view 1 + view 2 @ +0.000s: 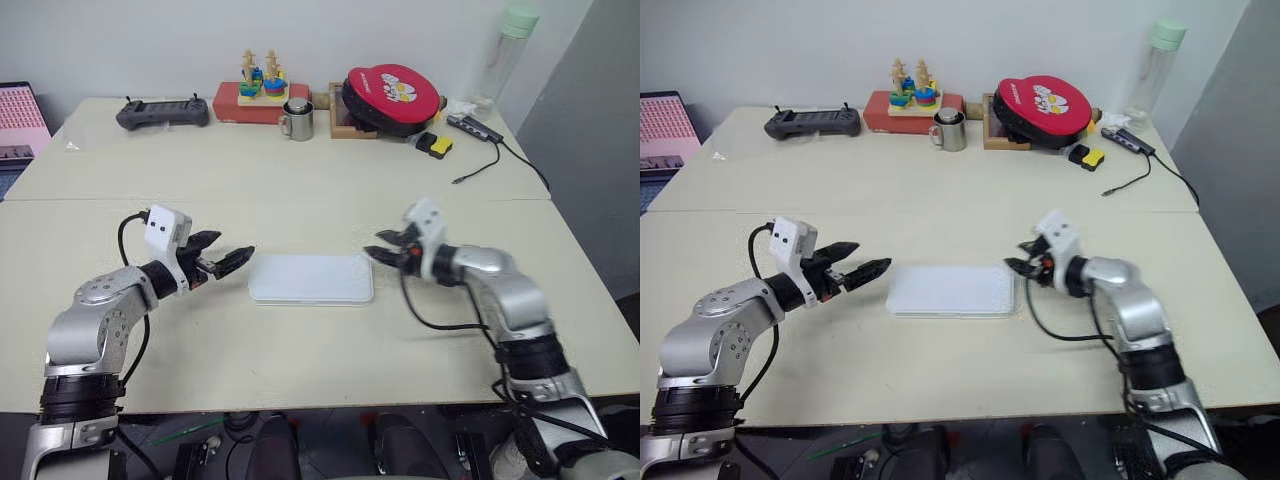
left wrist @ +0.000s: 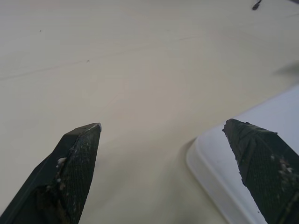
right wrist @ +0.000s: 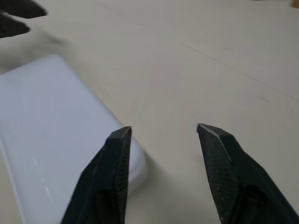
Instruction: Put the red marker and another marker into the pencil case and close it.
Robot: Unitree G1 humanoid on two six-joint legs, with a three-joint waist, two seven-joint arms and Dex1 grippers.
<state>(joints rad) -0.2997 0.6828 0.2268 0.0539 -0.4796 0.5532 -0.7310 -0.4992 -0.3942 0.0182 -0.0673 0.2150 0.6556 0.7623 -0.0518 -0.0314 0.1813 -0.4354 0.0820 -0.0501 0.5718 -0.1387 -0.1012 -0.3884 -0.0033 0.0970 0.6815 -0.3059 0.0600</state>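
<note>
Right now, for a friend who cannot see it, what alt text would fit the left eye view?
A closed white pencil case lies flat on a pale table between two robot arms. The left gripper and right gripper sit open at its two ends, holding nothing. A mug, toys and a red case line the far edge.

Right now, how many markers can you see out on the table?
0. None lies loose on the table. The pencil case sits closed between the two grippers, so any markers may be hidden inside it.
</note>
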